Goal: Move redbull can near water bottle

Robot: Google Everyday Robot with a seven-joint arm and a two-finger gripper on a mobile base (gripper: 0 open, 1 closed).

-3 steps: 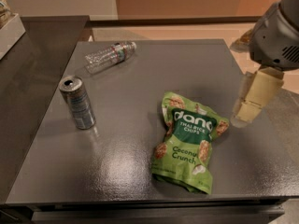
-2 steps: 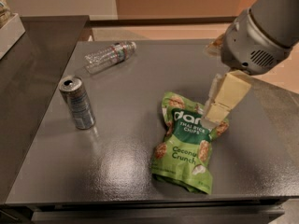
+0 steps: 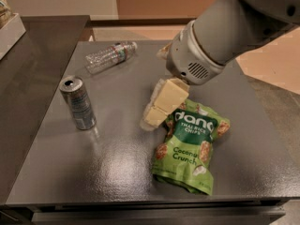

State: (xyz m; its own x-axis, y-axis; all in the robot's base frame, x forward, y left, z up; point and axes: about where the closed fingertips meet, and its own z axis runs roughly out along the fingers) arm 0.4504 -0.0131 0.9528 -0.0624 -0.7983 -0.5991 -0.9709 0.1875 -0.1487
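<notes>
The redbull can [image 3: 78, 103] stands upright on the left part of the dark grey table [image 3: 117, 168], silver and blue with a dark opening on top. The water bottle [image 3: 111, 55] lies on its side at the far left of the table, clear and crinkled with a red-banded label. My gripper [image 3: 151, 115] hangs from the arm over the middle of the table, its cream fingers [image 3: 165, 100] pointing down-left. It is to the right of the can, apart from it, and holds nothing.
A green chips bag [image 3: 191, 146] lies flat just right of the gripper. The arm's grey wrist housing [image 3: 192, 60] hangs over the table's middle back. A darker counter [image 3: 23, 60] adjoins the table on the left, with a white box [image 3: 9, 29] on it.
The arm has swung left from the table's right edge, past the chips bag, to the middle of the table. The can and bottle have not moved.
</notes>
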